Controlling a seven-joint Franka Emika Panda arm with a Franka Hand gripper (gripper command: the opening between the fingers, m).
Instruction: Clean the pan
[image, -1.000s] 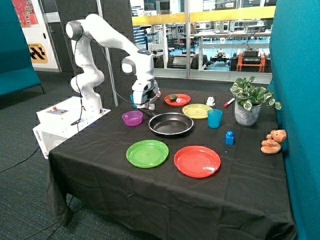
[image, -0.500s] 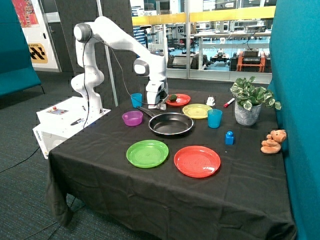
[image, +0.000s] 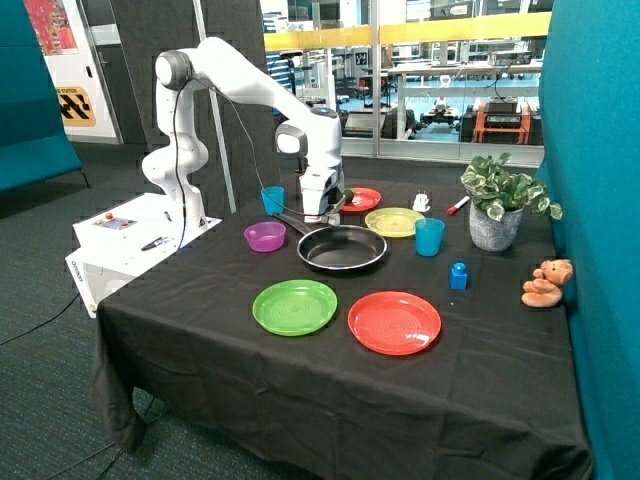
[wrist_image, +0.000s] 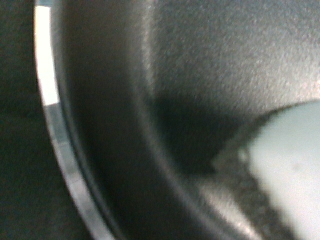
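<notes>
The pincer (image: 323, 212), its opening impossible to tell, hangs low over the far rim of the pan (image: 343, 248), which lies mid-table (image: 200, 350) just below it, handle running back toward the blue cup (image: 273, 200), its bowl looking bare, the purple bowl (image: 265, 237) beside it empty.

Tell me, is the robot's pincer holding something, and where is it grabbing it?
It cannot be told. The pincer is down at the back rim of the pan, near its handle, but any grip is hidden.
</notes>
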